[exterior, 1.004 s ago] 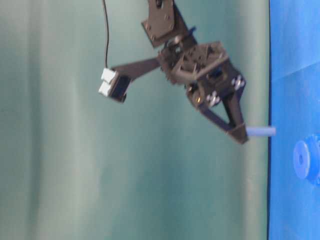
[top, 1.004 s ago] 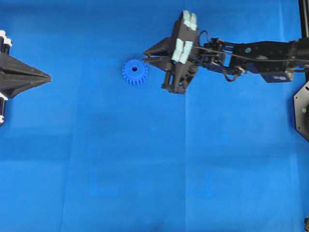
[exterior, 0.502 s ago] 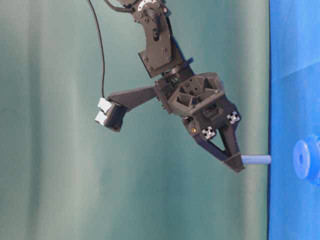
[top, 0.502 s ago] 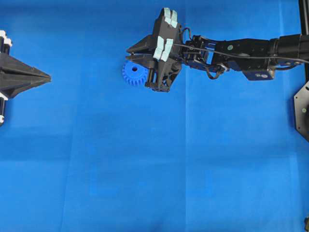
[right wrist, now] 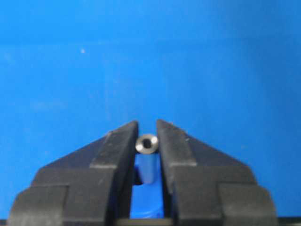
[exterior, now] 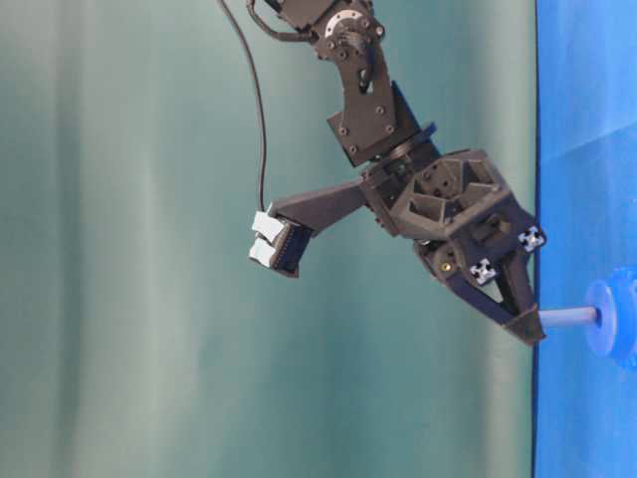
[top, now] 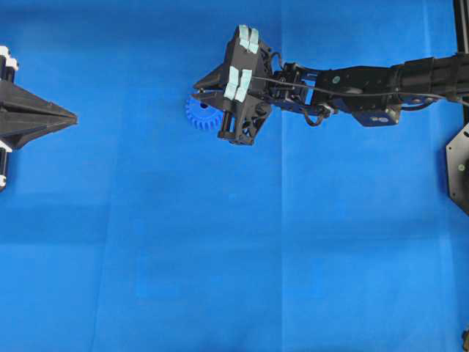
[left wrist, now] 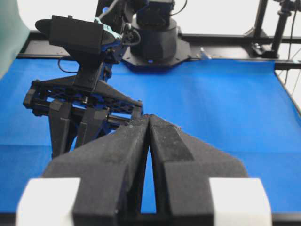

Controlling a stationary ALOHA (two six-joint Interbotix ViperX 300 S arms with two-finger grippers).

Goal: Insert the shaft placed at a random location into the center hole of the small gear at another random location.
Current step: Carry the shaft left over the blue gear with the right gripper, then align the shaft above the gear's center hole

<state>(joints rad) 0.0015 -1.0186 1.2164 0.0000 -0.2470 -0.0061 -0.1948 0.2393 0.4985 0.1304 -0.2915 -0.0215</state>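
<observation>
The small gear (top: 196, 114), a bright blue toothed wheel, lies on the blue mat, partly covered by my right gripper (top: 216, 108). That gripper is shut on the shaft (right wrist: 146, 143), a pale blue pin whose end shows between the fingertips. In the table-level view the shaft (exterior: 567, 318) sticks out from the gripper (exterior: 528, 331) and its tip meets the hub of the gear (exterior: 615, 321). The center hole is partly hidden by the shaft and gripper. My left gripper (top: 73, 117) is shut and empty at the far left, well away from the gear, and also shows in the left wrist view (left wrist: 149, 117).
The blue mat (top: 234, 257) covers the table. The right arm (top: 366, 81) stretches in from the right edge. A black arm base (left wrist: 150, 42) stands at the mat's far side in the left wrist view.
My right gripper has carried the shaft left over the gear and down, so the shaft tip now meets the gear hub. The left gripper has not moved.
</observation>
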